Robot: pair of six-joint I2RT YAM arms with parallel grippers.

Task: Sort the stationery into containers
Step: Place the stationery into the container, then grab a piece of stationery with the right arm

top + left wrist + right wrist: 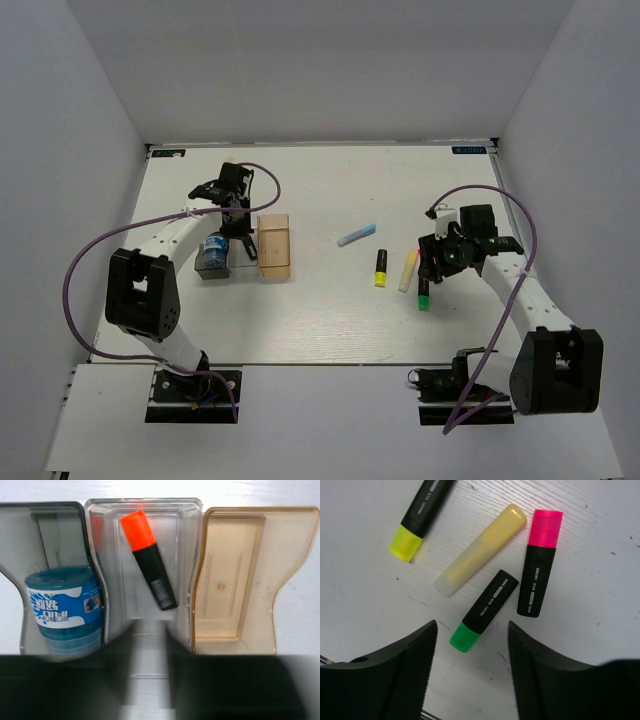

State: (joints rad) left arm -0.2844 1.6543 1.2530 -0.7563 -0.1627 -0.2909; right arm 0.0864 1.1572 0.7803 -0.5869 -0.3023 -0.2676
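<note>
Lying in clear bin (112, 580): orange-capped marker (148, 560), slanted.
Smoky grey bin (50, 530): blue-white round item (65, 605) lies on its side inside.
Amber bin (235, 570): joined to the clear bin's other side.
Left gripper (150, 690): over the clear bin's near end; fingers nearly shut, blurred.
Right gripper (472, 630): fingers spread wide above green-capped marker (482, 612).
Table (300, 330): pink-capped marker (539, 562), cream stick (480, 550) and yellow-capped marker (420, 517) close together; pale blue stick (356, 236) nearer the bins.
</note>
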